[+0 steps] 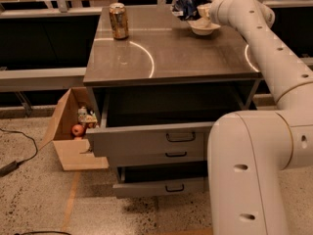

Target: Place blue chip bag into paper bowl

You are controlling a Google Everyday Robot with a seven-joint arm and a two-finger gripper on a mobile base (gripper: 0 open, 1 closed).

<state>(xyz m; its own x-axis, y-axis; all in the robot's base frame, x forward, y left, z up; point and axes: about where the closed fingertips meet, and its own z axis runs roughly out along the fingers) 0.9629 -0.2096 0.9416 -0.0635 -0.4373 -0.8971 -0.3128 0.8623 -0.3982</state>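
Note:
The blue chip bag (187, 5), crumpled dark blue foil with a light patch, hangs at the far right of the table top, just left of and slightly above the paper bowl (203, 27). The bowl is small, off-white and shallow, and sits on the grey table (166, 53). My gripper (199, 9) is at the end of the white arm that reaches in from the right, right over the bowl's rim, and it is shut on the bag.
A gold-brown drink can (118, 20) stands at the table's back left. The top drawer (151, 138) below is pulled open; a lower drawer is also ajar. An open cardboard box (73, 131) with small items sits on the floor at left. A cable lies far left.

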